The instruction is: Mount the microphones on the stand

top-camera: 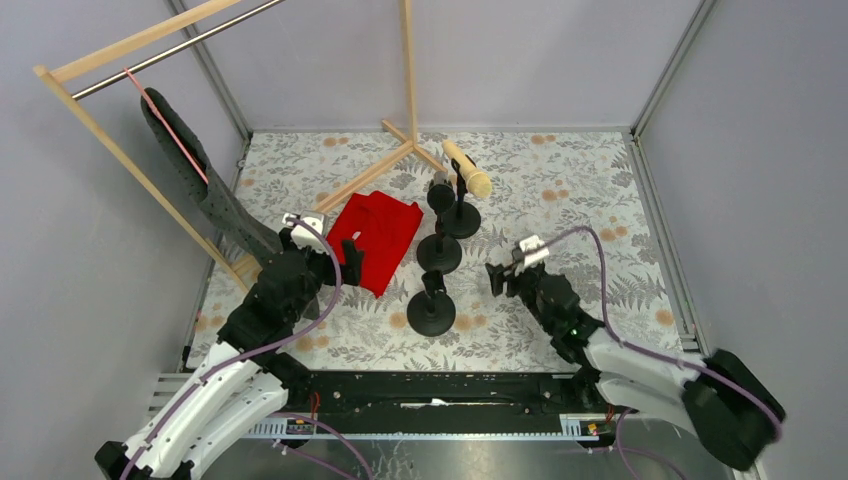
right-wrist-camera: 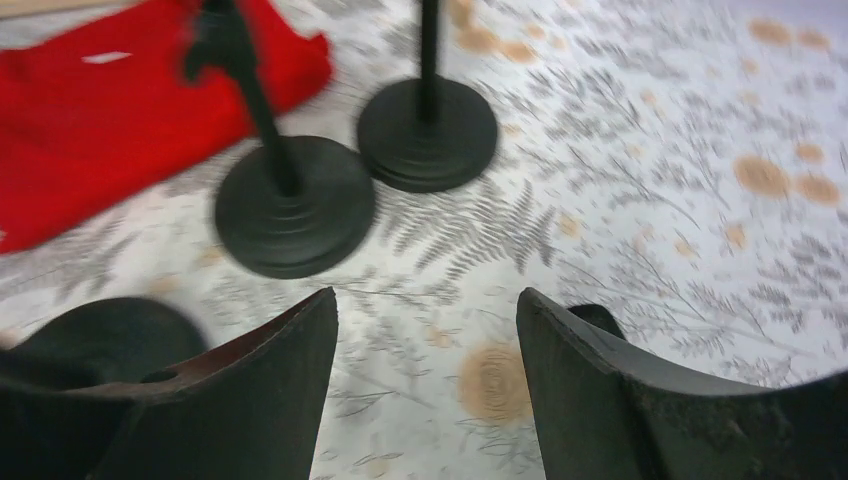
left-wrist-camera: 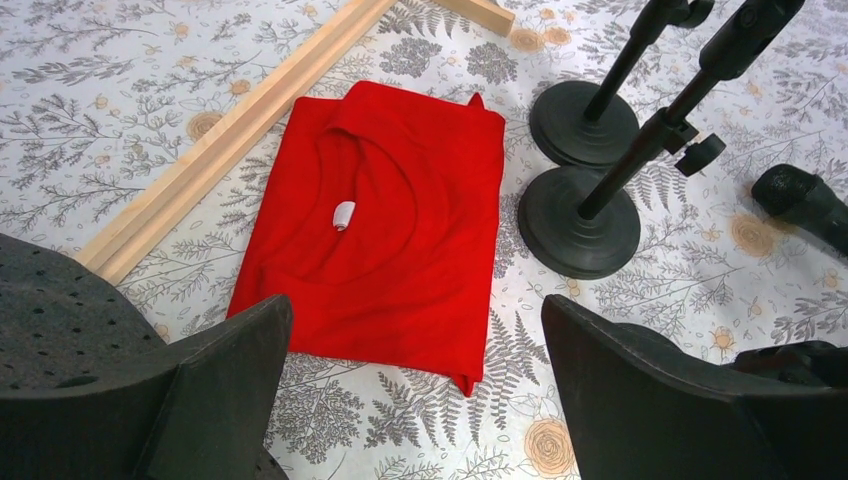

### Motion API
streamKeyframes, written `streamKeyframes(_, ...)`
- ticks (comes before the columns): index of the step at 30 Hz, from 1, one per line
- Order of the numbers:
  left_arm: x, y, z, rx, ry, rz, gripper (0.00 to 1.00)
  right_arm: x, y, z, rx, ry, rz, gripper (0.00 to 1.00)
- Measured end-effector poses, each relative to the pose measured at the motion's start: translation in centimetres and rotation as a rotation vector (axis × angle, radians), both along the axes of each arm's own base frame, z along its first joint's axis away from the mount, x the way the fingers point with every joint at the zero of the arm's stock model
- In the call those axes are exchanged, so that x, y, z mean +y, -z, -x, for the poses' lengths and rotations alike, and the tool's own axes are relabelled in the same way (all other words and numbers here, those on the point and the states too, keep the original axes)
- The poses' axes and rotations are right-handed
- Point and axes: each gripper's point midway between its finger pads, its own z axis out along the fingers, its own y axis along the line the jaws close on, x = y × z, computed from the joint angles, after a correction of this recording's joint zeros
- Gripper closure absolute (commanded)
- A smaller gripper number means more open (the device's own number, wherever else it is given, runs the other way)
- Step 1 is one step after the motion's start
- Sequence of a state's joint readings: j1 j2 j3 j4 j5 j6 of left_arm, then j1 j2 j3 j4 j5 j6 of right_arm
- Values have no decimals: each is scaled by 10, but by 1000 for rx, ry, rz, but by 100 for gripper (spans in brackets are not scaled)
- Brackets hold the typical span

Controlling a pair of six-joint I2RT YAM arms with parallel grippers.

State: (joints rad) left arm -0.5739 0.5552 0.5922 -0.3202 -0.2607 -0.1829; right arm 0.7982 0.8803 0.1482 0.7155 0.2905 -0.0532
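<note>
Three black round-based mic stands stand in a row mid-table: far (top-camera: 460, 218), middle (top-camera: 438, 252) and near (top-camera: 432, 312). A cream-beige microphone (top-camera: 467, 168) sits tilted at the top of the far stand. A black microphone is on the middle stand. My left gripper (top-camera: 322, 252) is open and empty, well above the table at the near edge of a red shirt (left-wrist-camera: 385, 235), left of the stands (left-wrist-camera: 578, 222). My right gripper (top-camera: 508, 272) is open and empty, right of the near stand; its blurred view shows two stand bases (right-wrist-camera: 293, 205) ahead of its open jaws (right-wrist-camera: 425, 300).
The folded red shirt (top-camera: 377, 238) lies left of the stands. A wooden clothes rack (top-camera: 120, 150) with a dark garment (top-camera: 200, 185) stands at the left, its foot beams (left-wrist-camera: 230, 135) on the table. Grey walls enclose the floral tabletop (top-camera: 580, 200).
</note>
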Motion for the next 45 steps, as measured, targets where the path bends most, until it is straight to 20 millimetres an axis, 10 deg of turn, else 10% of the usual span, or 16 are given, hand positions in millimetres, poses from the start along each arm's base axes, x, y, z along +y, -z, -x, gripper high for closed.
streamKeyframes(4, -3, 5, -1, 18, 13, -8, 1, -15, 25, -42, 92, 115, -3, 27)
streamKeyframes(11, -2, 3, 0, 9, 12, -14, 1, 34, 22, -109, 27, 40, -144, 29)
streamKeyframes(18, -2, 4, -1, 9, 14, -22, 1, 43, 33, -159, 3, 63, -240, 30)
streamKeyframes(33, -1, 10, -3, 30, 13, -43, 1, 67, 31, -208, -30, 45, -331, 63)
streamKeyframes(45, -3, 11, -3, 30, 20, -42, 1, 32, 21, -242, -80, 175, -309, 73)
